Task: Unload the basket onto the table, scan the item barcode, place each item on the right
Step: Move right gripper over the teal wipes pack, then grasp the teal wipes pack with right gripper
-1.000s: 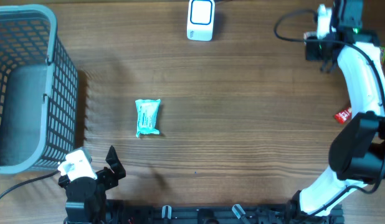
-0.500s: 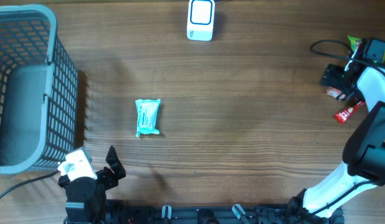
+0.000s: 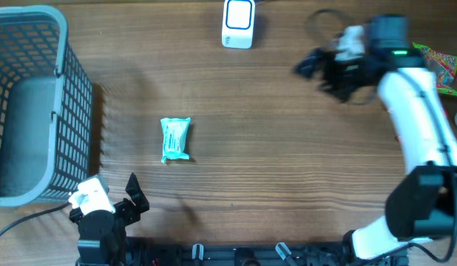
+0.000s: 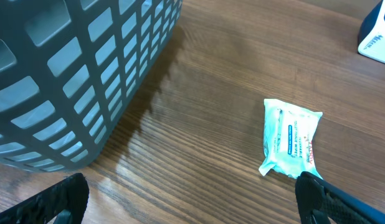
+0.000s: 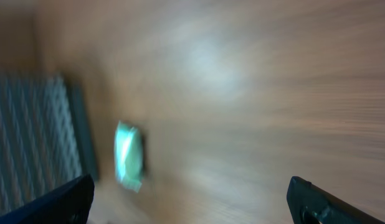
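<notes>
Small teal-and-white packet (image 3: 175,139), crimped at both ends, lines of print on its upper face; print too small to read. Lying flat on the table (image 3: 288,170), long axis pointing toward the scanner (image 3: 238,24), between basket (image 3: 36,29) and right gripper (image 3: 317,70), touching neither. Left gripper (image 4: 192,205) spread wide, empty, near the packet. Right gripper likewise spread wide and empty, blurred.

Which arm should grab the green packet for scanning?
Right, probably. The left hand is open and close to the green packet, which its wrist view frames. The right hand, also open, is already swinging toward the packet.
</notes>
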Controlling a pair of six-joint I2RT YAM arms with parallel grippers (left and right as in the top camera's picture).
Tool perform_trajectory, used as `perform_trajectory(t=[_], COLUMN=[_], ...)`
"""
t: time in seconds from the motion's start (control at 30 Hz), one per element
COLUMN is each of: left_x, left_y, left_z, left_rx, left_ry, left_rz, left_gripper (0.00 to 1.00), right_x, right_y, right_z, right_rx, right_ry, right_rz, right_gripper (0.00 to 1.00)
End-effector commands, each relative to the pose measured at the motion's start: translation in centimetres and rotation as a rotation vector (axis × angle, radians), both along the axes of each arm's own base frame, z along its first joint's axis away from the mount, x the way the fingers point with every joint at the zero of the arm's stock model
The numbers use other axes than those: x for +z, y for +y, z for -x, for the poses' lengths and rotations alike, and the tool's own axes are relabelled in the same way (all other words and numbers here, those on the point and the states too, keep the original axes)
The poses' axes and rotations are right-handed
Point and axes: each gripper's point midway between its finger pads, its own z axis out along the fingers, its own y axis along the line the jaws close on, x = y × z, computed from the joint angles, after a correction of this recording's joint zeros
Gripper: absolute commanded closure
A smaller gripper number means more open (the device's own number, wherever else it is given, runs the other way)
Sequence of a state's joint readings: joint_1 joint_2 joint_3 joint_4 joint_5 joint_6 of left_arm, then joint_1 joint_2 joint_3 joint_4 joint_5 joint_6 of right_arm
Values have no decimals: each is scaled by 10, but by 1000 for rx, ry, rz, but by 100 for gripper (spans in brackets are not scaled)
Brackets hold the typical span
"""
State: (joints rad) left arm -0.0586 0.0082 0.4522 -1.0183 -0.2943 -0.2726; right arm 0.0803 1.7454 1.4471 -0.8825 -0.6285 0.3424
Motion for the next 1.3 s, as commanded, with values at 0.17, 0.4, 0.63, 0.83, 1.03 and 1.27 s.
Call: perform_trajectory(t=[0.17,0.4,0.63,0.83,1.03,1.27], left_x=[-1,0,-1,-1,-1,0], left_y=[2,2,2,2,2,2], left_z=[0,0,0,0,0,0], left_rx=[15,15,15,15,15,15], left_ry=[-2,-2,-2,-2,-2,-2], left_rz=[-1,-1,-1,-1,-1,-1], left_gripper=[0,0,0,0,0,0], right_x=[-63,-105,-141,-162,-210,-239], right_y=[183,232,254,270,260,235], right_z=[88,108,110,112,113,93], right_rx=[377,384,295,251,191,105], right_ry=[199,291,320,308,304,249], right_rz=[-106,-112,-58,-28,112,234], right_gripper=[0,0,0,0,3,46])
